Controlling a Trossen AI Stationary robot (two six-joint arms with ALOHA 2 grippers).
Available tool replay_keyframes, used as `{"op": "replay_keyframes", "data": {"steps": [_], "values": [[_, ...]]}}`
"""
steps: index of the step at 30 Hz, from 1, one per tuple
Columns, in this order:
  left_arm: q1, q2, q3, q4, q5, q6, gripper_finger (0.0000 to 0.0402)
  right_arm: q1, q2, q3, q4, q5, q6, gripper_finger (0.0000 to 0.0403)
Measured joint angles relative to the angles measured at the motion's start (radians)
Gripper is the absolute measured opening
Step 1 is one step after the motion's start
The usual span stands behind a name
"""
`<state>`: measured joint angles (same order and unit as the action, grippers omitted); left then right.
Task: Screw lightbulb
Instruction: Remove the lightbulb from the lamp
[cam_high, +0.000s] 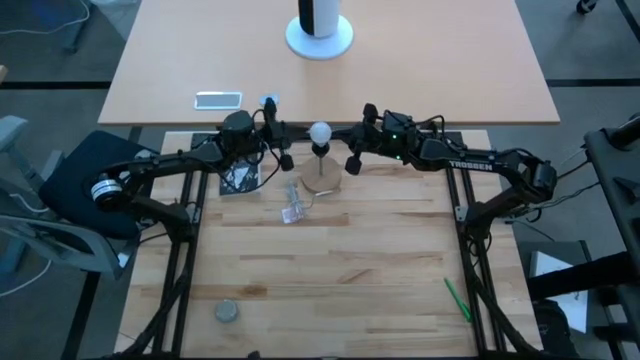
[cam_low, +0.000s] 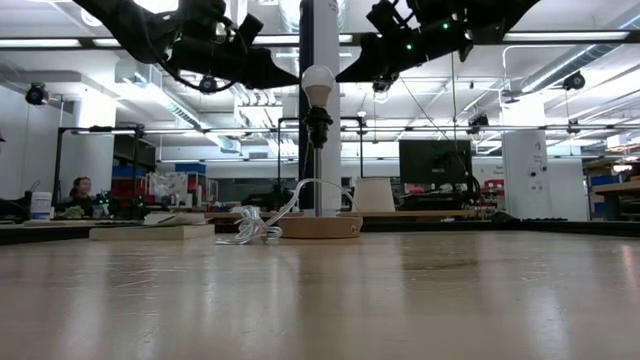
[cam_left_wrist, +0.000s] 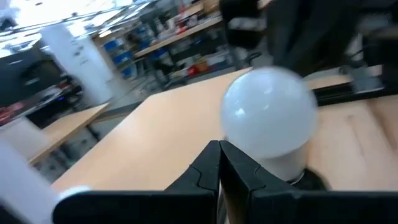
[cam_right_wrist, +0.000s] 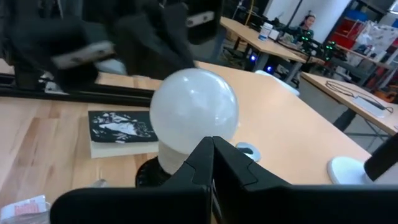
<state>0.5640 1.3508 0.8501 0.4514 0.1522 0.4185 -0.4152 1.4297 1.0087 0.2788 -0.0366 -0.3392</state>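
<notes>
atop socket, frosted white lightbulb (cam_high: 320, 132), seemingly upright

My left gripper (cam_left_wrist: 219, 163) is sitting with its two dark fingers (cam_left_wrist: 202, 171) pressed together just in front of the lightbulb (cam_left_wrist: 270, 118), whose white globe is rising over a dark socket (cam_left_wrist: 308, 180). Behind it, a pale tabletop (cam_left_wrist: 149, 137) is stretching toward blurred shelving.

Beyond the butcher-block worktable (cam_high: 340, 260) stands a second, paler table (cam_high: 420, 60) on grey flooring. The room behind is an open workshop with white pillars (cam_low: 322, 150), ceiling strip lights (cam_low: 60, 42), and far benches where a person (cam_low: 78, 190) sits at left.
</notes>
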Motion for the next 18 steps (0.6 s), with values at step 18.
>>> {"op": "replay_keyframes", "data": {"steps": [18], "values": [[-0.003, 0.033, 0.000, 0.026, 0.115, 0.010, 0.0000, -0.005, 0.007, 0.000, 0.019, -0.036, 0.006, 0.0000]]}}
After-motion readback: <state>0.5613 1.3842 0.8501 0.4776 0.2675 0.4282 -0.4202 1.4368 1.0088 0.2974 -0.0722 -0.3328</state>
